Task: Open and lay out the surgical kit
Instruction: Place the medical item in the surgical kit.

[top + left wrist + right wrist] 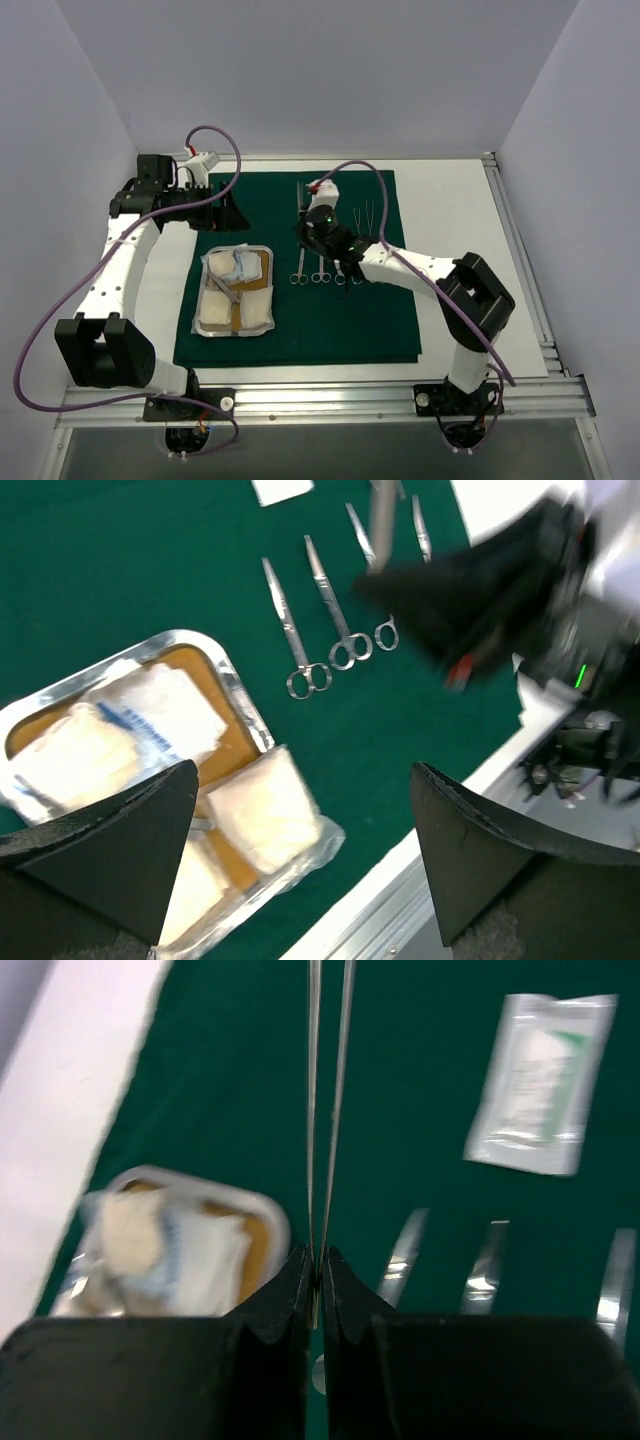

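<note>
The dark green drape (pixel 300 330) lies spread flat on the table. The steel tray (pixel 268 262) with tan liner and white gauze packets (pixel 232 268) sits on its left part. Scissors and forceps (pixel 320 268) lie in a row at mid-drape, and a pair of tweezers (pixel 368 215) lies to their right. My right gripper (pixel 303 226) is shut on long steel tweezers (pixel 328 1110), held above the drape (pixel 420 1080) with the prongs pointing forward. My left gripper (pixel 300 820) is open and empty, hovering over the tray's edge (pixel 232 685) and a gauze packet (pixel 265 805).
A sealed white packet (pixel 540 1080) lies flat on the drape beyond the row of instruments (pixel 485 1255). An aluminium rail (pixel 330 400) runs along the table's near edge. White walls close in the left, the back and the right.
</note>
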### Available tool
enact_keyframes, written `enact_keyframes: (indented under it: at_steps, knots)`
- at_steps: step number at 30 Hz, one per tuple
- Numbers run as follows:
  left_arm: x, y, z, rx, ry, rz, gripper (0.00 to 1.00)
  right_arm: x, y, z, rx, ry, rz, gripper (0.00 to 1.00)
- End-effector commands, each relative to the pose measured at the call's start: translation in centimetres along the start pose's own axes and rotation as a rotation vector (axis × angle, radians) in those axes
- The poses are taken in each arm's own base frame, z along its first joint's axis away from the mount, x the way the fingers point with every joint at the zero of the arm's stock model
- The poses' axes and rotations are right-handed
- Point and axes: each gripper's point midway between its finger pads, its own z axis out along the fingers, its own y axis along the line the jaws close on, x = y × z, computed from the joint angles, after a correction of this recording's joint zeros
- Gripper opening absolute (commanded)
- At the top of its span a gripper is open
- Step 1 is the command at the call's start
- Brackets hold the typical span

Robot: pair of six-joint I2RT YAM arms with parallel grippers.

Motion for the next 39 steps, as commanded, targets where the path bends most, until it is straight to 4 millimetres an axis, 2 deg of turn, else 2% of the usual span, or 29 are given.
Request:
enact_keyframes:
  at_steps: [1, 2, 3, 4, 8, 9, 10, 15, 26, 36, 39]
  knots:
    - [-1.4, 0.9, -1.2, -0.078, -0.024, 0.088, 0.94, -3.0, -7.0, -0.7, 0.141, -0.004, 0.02, 0.0]
    - [-1.2, 1.5, -1.2, -0.107, -0.016, 0.09, 0.94, -2.1, -9.0, -0.5, 0.184, 0.049, 0.02, 0.0]
    - [-1.1, 1.8, -1.2, -0.121, -0.014, 0.093, 0.94, -3.0, -10.0, -0.1, 0.211, 0.048, 0.034, 0.0]
    - [-0.9, 2.1, -1.3, -0.133, -0.012, 0.1, 0.94, -2.4, -12.1, 0.8, 0.259, 0.079, 0.039, 0.0]
    - [-0.5, 2.7, -0.9, -0.139, -0.004, 0.098, 0.94, -1.5, -14.7, 3.1, 0.295, 0.142, 0.036, 0.0]
    - [-0.2, 2.8, -0.7, -0.135, 0.004, 0.093, 0.94, -0.5, -15.3, 3.9, 0.303, 0.174, 0.023, 0.0]
    - [-0.2, 2.9, -0.6, -0.134, 0.006, 0.094, 0.94, -1.1, -15.4, 4.3, 0.305, 0.168, 0.021, 0.0]
    - [0.0, 3.1, -0.4, -0.135, 0.011, 0.093, 0.94, 1.0, -18.0, 5.5, 0.375, 0.264, -0.02, 0.0]
    - [-0.1, 3.0, -0.3, -0.123, 0.01, 0.088, 0.95, 3.4, -19.0, 5.3, 0.39, 0.322, -0.034, 0.0]
    - [0.0, 2.9, -0.2, -0.117, 0.011, 0.089, 0.95, 3.2, -19.8, 6.1, 0.425, 0.325, -0.075, 0.01]
    - [0.0, 2.8, -0.3, -0.117, 0.011, 0.092, 0.95, 3.6, -20.4, 5.8, 0.45, 0.347, -0.091, 0.01]
